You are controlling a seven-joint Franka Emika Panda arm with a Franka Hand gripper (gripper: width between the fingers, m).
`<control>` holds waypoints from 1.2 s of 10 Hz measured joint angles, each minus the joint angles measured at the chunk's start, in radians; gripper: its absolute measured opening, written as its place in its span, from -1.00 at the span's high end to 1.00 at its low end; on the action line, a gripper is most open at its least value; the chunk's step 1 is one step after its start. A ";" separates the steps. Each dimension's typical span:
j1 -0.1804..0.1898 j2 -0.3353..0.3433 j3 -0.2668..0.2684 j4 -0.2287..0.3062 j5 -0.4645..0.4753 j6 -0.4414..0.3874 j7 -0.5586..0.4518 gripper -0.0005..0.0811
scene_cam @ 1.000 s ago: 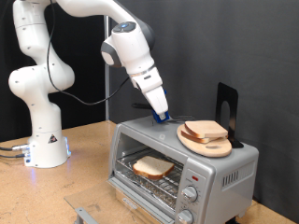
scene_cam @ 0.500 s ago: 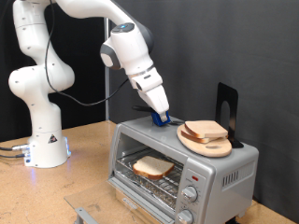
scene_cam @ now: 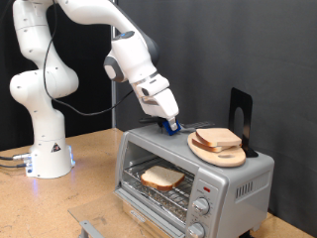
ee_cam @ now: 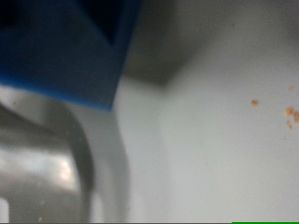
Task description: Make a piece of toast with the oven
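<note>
The silver-grey oven stands on the wooden table with its front open. One piece of toast, pale with a tan crust, lies on the wire rack inside. Two more slices rest stacked on a round light-wood board on top of the oven. My gripper points down at the oven's top, its open fingers around a blue cube on the surface, beside the board on the exterior view's left. The wrist view is blurred: the blue cube on a pale grey surface with a few crumbs. The cube shows between the fingers.
A black upright stand sits behind the board on the oven top. Round knobs line the oven's right panel. The arm's white base stands at the exterior view's left on the table, with a cable trailing off.
The arm's wrist and upper links have swung slightly toward the exterior view's left and tilted more. The fingertips stay at the same spot on the oven top. All three slices are unmoved.
</note>
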State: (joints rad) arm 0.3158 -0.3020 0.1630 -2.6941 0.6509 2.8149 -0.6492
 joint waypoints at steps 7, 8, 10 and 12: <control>0.042 -0.089 -0.020 -0.022 0.136 0.048 -0.071 -0.98; 0.040 -0.106 -0.028 -0.023 0.136 0.038 -0.070 -0.98; 0.030 -0.143 -0.050 -0.022 0.136 -0.014 -0.066 -0.98; -0.002 -0.190 -0.092 -0.004 0.105 -0.183 -0.038 -0.98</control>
State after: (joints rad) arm 0.3141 -0.4919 0.0712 -2.6985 0.7557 2.6317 -0.6875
